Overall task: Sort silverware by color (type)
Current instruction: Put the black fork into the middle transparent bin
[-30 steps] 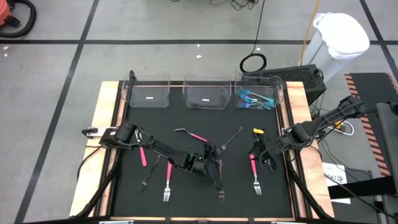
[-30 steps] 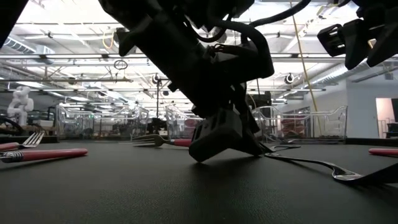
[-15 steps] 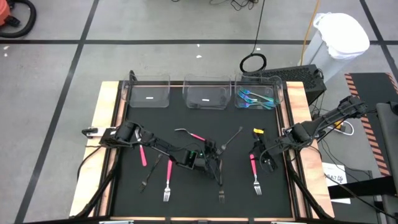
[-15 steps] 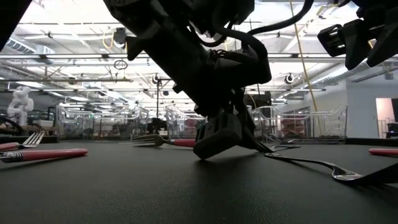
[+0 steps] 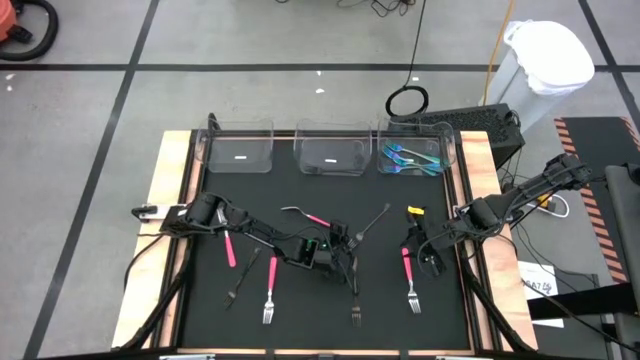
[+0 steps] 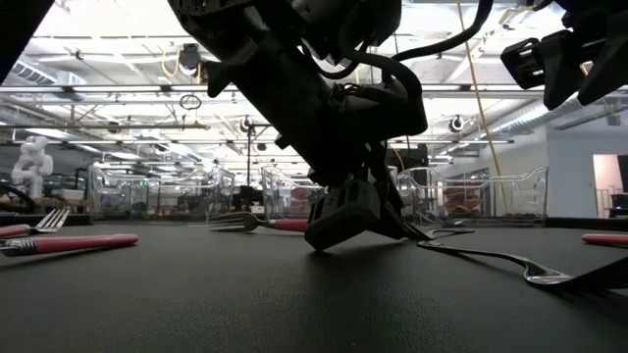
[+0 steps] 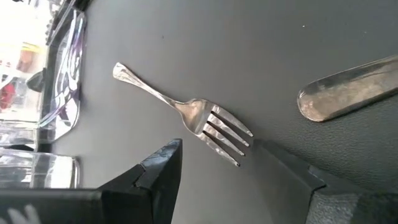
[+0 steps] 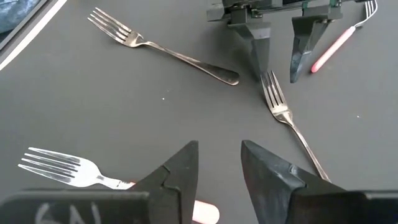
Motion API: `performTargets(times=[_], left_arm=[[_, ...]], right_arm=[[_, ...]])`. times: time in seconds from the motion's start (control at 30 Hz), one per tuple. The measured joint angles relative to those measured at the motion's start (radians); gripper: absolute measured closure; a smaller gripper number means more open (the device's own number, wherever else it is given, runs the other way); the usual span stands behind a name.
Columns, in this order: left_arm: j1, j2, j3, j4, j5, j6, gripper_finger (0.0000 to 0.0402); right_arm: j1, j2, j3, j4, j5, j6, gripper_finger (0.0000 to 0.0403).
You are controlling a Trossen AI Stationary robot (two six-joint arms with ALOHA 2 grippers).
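My left gripper [image 7: 221, 146] is open and low over the mat at mid-table [image 5: 350, 250]. Its fingers stand on either side of the tines [image 7: 222, 134] of a dark metal fork [image 5: 374, 222], whose handle points toward the far right bin. I see no touch. A second dark fork [image 5: 353, 296] lies flat just on the near side. Pink-handled forks [image 5: 270, 290] [image 5: 310, 216] lie around them. My right gripper [image 8: 219, 146] hangs open above another pink-handled fork [image 5: 409, 277] at the right. Teal pieces [image 5: 410, 158] lie in the right bin.
Three clear bins [image 5: 330, 152] stand in a row at the mat's far edge. One more pink fork [image 5: 230, 250] and a dark one [image 5: 236, 288] lie at the left. A small yellow thing [image 5: 414, 211] lies far right. The second dark fork's handle end [image 7: 323, 102] lies beside my left fingers.
My left gripper has moved a little toward the table's far edge, staying low over the mat, and now stands about the dark fork's tines. The forks lie where they were.
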Motion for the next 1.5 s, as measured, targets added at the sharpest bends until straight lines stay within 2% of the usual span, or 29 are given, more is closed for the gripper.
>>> performTargets(times=[0.4, 0.93, 1.07, 1.37, 1.5], left_arm=[[0.005, 0.0, 0.0, 0.0, 0.008, 0.0, 0.0214], [0.014, 0.0, 0.0, -0.001, 0.079, -0.008, 0.0355], [0.017, 0.001, -0.001, 0.002, 0.082, -0.058, 0.0391], [0.02, 0.001, -0.001, 0.011, 0.084, -0.085, 0.0398], [0.01, 0.002, -0.001, 0.04, 0.064, -0.052, 0.0399]], right_arm=[[0.0, 0.0, 0.0, 0.0, 0.0, -0.002, 0.0287], [0.0, 0.0, 0.0, 0.0, 0.001, -0.003, 0.0287], [0.0, 0.0, 0.0, 0.0, 0.0, -0.003, 0.0287], [0.0, 0.0, 0.0, -0.001, 0.0, -0.003, 0.0287], [0.0, 0.0, 0.0, -0.001, 0.0, -0.001, 0.0287]])
